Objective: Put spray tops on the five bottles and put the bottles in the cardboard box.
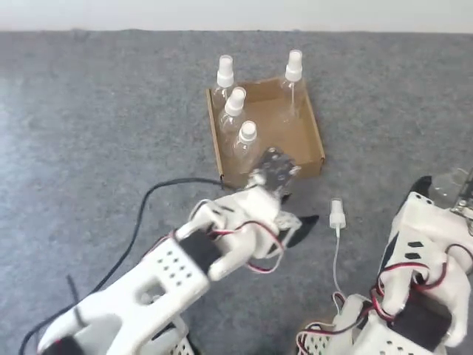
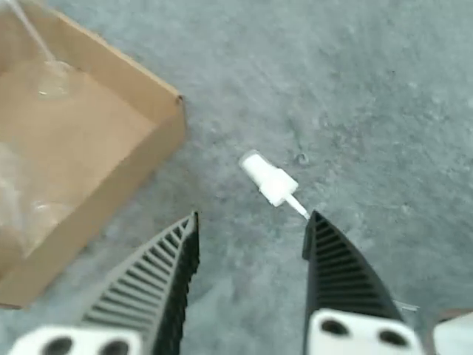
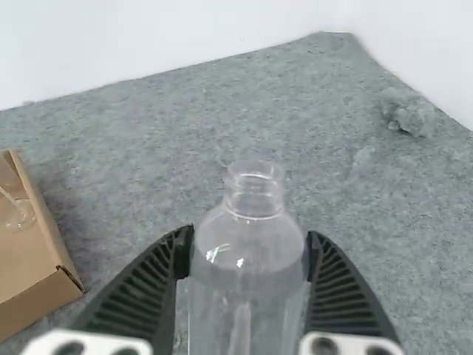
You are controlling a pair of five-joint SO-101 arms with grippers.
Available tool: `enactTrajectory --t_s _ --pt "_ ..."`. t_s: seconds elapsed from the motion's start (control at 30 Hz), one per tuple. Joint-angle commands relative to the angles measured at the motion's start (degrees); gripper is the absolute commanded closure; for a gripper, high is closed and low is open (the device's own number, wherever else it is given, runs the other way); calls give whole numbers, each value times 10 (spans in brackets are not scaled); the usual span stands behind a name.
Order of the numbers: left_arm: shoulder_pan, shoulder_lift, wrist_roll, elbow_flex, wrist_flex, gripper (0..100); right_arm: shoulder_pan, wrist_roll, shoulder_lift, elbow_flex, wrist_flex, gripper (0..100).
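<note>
A loose white spray top (image 1: pixel 337 214) (image 2: pixel 270 181) lies on the grey carpet to the right of the box's front corner, its thin tube trailing toward me. My left gripper (image 1: pixel 295 216) (image 2: pixel 253 218) is open just short of the spray top, both fingers still well above the tube. At the table's right edge my right gripper (image 3: pixel 250 237) (image 1: pixel 446 194) is shut on a clear uncapped bottle (image 3: pixel 251 251) (image 1: pixel 452 182), held upright. The cardboard box (image 1: pixel 314 129) (image 2: pixel 111 170) holds several clear bottles with spray tops fitted (image 1: pixel 247 133).
Grey carpet covers the table up to a white wall at the back. A black cable (image 1: pixel 140 214) runs from the left arm across the carpet on the left. A corner of the box (image 3: pixel 33 266) shows in the right wrist view.
</note>
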Motion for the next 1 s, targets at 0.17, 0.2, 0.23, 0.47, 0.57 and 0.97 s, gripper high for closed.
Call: enactTrajectory --t_s 0.17,0.2,0.23,0.47,0.57,0.97 --pt "25 242 45 -144 -90 782 7 -7 -1 -8 -13 887" --pt "25 267 46 -158 -95 782 6 -7 -1 -8 -13 887" --pt "25 291 46 -172 -99 782 5 -7 -1 -8 -13 887" --pt "25 428 94 -270 -100 782 4 -7 -1 -8 -10 887" --pt "25 460 94 -296 -86 782 4 -7 -1 -7 -9 887" --pt "25 535 93 -370 -58 783 4 -7 -1 -7 -7 887"
